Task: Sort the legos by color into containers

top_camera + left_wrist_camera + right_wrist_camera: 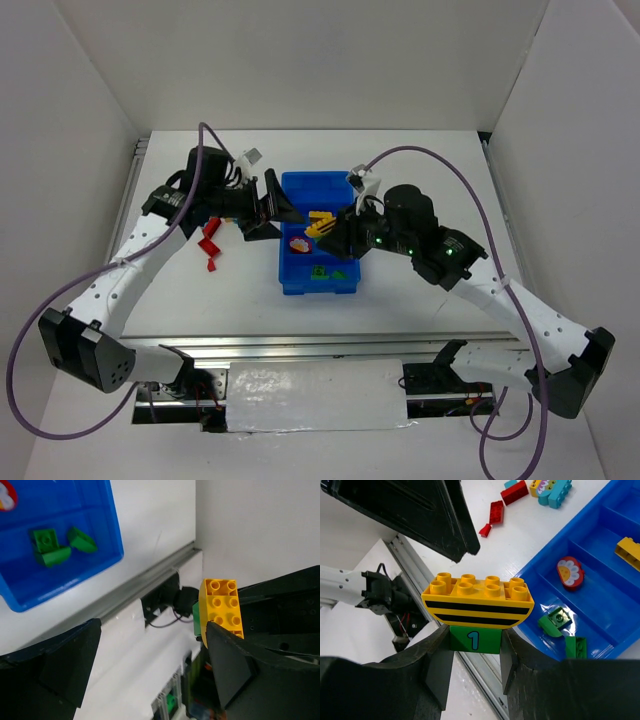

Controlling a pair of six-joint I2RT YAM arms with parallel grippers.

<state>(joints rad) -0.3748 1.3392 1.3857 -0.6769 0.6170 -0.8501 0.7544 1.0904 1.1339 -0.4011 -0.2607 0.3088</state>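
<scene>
Yellow-green stack near blue tray edge

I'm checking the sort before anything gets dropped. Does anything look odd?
Yes. The right gripper holds a green brick with a yellow brick stacked on top: two colours joined, so the pair cannot be sorted by colour.

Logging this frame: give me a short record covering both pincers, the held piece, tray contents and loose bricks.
Left pincer: open, empty
Right pincer: shut on stacked pair
Stacked pair: yellow black-striped curved plastic brick atop green brick marked 1
Tray: bright blue plastic tray, divided compartments
Sorted: green bricks in one compartment, red flower-printed piece next, yellow brick beyond
Loose: red bricks and teal bricks outside tray
</scene>
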